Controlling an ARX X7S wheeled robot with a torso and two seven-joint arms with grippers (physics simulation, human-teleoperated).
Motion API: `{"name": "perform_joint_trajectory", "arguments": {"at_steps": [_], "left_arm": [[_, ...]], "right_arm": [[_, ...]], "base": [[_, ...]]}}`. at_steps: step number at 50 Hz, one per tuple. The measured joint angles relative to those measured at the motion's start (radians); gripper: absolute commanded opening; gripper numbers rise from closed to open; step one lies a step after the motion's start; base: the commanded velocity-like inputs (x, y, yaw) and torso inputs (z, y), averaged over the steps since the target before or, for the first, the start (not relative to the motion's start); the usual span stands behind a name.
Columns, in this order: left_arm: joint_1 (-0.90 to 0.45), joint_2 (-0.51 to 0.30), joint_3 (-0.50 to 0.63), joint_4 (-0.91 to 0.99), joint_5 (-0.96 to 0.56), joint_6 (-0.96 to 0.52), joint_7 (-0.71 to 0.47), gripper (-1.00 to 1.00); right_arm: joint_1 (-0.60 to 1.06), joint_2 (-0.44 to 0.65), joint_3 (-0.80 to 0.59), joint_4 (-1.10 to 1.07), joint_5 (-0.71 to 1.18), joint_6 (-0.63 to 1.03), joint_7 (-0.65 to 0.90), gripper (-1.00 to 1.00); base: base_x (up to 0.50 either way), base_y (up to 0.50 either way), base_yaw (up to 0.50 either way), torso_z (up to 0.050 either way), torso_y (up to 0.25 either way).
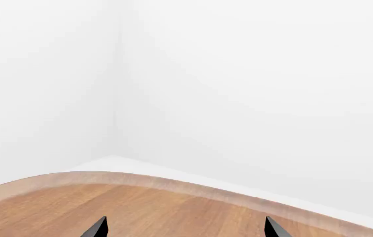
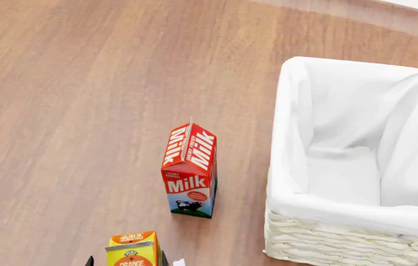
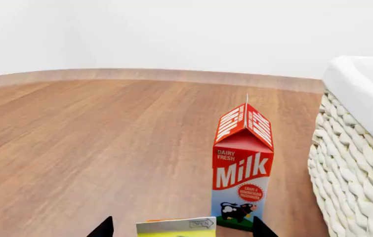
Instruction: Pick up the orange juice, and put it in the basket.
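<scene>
Right hand (image 3: 181, 228) astride "ORANGE" carton (image 2: 133, 250)

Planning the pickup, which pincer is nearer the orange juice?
Right. The right pincer straddles the orange juice; the left pincer faces bare table, no carton in view.

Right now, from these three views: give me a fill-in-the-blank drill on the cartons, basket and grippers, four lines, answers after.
1. The tall yellow-and-orange gable-top orange juice carton stands between the open fingers of the ____ gripper.
2. The red gable-top milk carton stands ____ on the wooden table.
3. The cream woven wicker basket is lined with ____ cloth.
4. The left gripper holds ____.

Missing words: right; upright; white; nothing
</scene>
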Motion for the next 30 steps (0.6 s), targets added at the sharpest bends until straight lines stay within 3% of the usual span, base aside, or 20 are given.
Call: {"name": "perform_joint_trajectory", "arguments": {"at_steps": [30], "left_arm": [[0.007, -0.024, 0.0, -0.005, -0.017, 0.023, -0.021, 1.0]], "right_arm": [[0.088, -0.021, -0.022, 0.164, 0.117, -0.073, 0.083, 1.0]], "base": [[0.0, 0.0, 0.0, 0.0, 0.0]]}}
